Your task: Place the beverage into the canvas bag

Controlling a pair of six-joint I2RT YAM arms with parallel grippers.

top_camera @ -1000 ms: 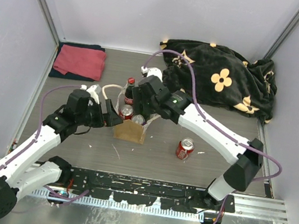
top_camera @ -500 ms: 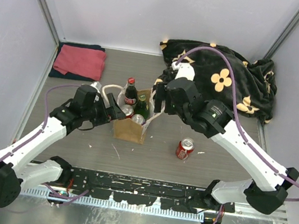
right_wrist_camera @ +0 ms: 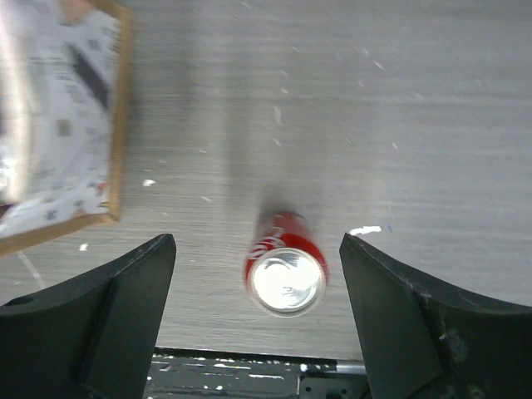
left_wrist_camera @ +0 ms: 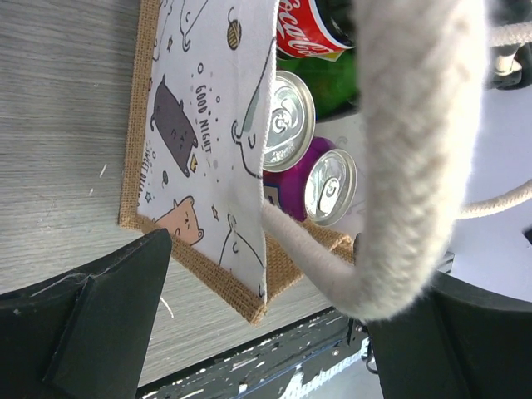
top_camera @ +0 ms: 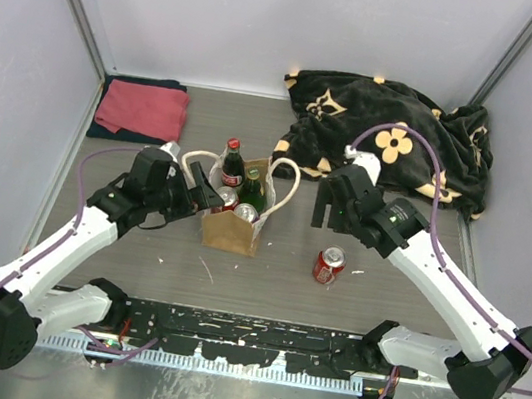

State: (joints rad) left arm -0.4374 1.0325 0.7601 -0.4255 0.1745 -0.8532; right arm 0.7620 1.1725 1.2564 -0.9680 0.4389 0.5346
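The tan canvas bag (top_camera: 230, 232) stands upright at the table's middle, with a cola bottle (top_camera: 232, 162), a green bottle (top_camera: 253, 187) and two cans (top_camera: 226, 199) inside. A red cola can (top_camera: 329, 264) stands on the table right of the bag. My left gripper (top_camera: 201, 192) is at the bag's left side; in the left wrist view it (left_wrist_camera: 264, 249) is open, with the cream handle (left_wrist_camera: 407, 166) draped against its right finger above the printed bag (left_wrist_camera: 199, 125). My right gripper (top_camera: 329, 216) is open and empty, hovering over the red can (right_wrist_camera: 284, 274), which shows between its fingers (right_wrist_camera: 258, 241).
A folded red towel (top_camera: 142, 109) lies on a dark cloth at the back left. A black blanket with flowers (top_camera: 397, 139) fills the back right. Grey walls close both sides. A black rail (top_camera: 255, 334) runs along the near edge.
My right gripper has left the bag's top and swung right and nearer, over the red can. The green bottle now stands in the bag. My left gripper has stayed at the handle.
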